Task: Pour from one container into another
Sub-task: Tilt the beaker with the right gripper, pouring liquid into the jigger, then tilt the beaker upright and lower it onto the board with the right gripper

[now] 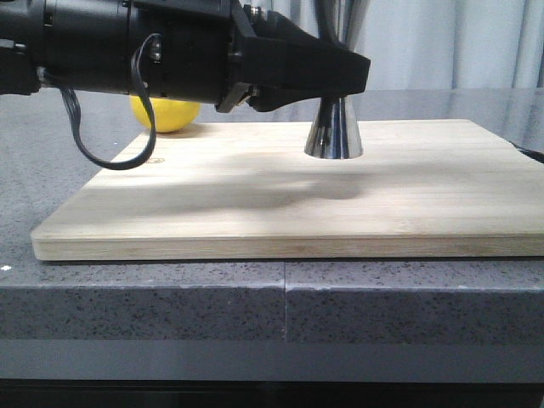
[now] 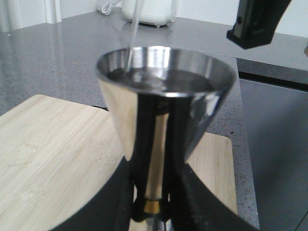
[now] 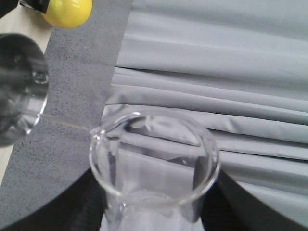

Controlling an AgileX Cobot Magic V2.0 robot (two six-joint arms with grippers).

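Note:
The steel jigger (image 1: 334, 134) is held just above the wooden board (image 1: 280, 204), its gold waist band (image 2: 153, 206) pinched by my left gripper (image 1: 340, 81), which is shut on it. In the left wrist view its upper cup (image 2: 166, 79) holds clear liquid, and a thin stream (image 2: 132, 36) falls into it. My right gripper (image 3: 154, 211) is shut on the clear glass beaker (image 3: 154, 159), which is tilted so its lip (image 3: 98, 131) points at the jigger's cup (image 3: 19, 91). A thin stream (image 3: 67, 123) runs from lip to cup. The front view shows neither the beaker nor the right gripper.
A yellow lemon (image 1: 166, 115) lies on the board's far left corner. A white appliance (image 2: 149, 12) stands at the back of the counter. Grey curtains (image 1: 459, 42) hang behind the table.

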